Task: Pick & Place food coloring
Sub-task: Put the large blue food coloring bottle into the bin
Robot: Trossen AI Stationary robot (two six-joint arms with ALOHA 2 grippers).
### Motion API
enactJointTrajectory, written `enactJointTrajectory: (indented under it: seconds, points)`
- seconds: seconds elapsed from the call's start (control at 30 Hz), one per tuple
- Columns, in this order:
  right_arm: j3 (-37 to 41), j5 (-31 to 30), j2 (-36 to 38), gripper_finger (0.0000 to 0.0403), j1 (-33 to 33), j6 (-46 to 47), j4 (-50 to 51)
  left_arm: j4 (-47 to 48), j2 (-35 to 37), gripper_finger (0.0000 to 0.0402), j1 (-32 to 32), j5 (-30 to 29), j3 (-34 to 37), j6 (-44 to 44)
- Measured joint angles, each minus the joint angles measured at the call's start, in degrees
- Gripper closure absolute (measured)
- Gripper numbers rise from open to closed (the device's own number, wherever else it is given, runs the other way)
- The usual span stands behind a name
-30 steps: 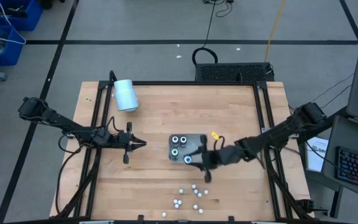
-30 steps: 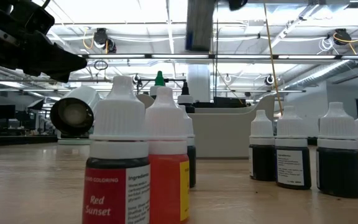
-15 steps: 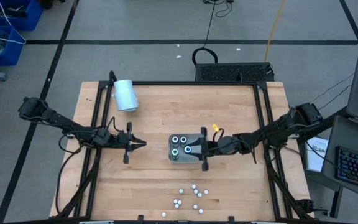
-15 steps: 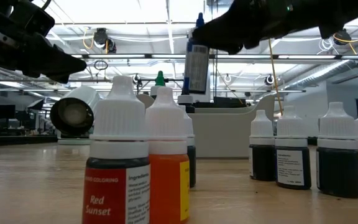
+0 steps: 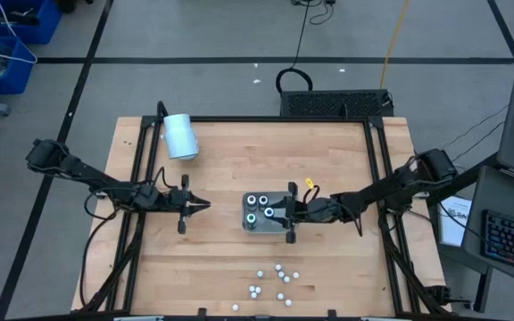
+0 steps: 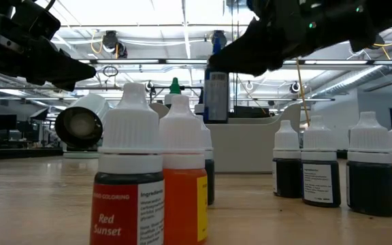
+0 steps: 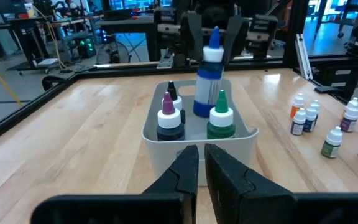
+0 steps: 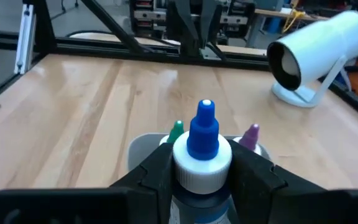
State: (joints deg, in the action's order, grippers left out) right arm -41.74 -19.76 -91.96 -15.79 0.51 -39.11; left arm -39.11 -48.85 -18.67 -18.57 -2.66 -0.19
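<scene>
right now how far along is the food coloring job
Done: three bottles stand in the grey tray, the purple-tipped, green-tipped and a dark-tipped one. In hand: the right tool grips a blue-tipped bottle above the tray, not yet set down. Left: about nine white-capped bottles wait at the table's near edge. The left tool hangs shut and empty, left of the tray.

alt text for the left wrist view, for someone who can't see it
The right gripper holds a blue-capped food coloring bottle upright over a grey tray that already holds three bottles. The left gripper waits shut in front; more small bottles stand on the wooden table.
</scene>
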Motion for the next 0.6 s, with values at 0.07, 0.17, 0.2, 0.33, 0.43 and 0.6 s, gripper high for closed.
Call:
enactJointTrajectory:
  seconds: [0.07,0.17,0.2,0.33,0.43,0.6]
  points:
    - [0.00,0.03,-1.63,0.0288,0.21,0.56,-1.30,0.00,0.01,0.0364,-0.01,0.00,0.00,-0.02]
    - [0.00,0.05,-3.46,0.0286,0.60,1.09,-3.01,0.00,-0.01,0.0364,0.00,0.00,0.00,-0.02]
    - [0.00,0.09,-3.88,0.0285,0.79,1.63,-3.11,0.00,-0.01,0.0364,-0.01,0.00,0.00,-0.02]
    - [0.00,0.07,-5.47,0.0285,1.32,2.90,-3.52,-0.02,0.01,0.0364,0.02,0.00,0.00,-0.02]
    - [-0.04,0.16,-7.45,0.0287,1.60,3.15,-6.51,-0.04,0.02,0.0364,-0.01,0.00,0.00,-0.02]
    - [-0.04,0.34,-10.53,0.0283,1.57,3.55,-9.10,-0.06,0.00,0.0364,0.01,0.00,0.00,-0.09]
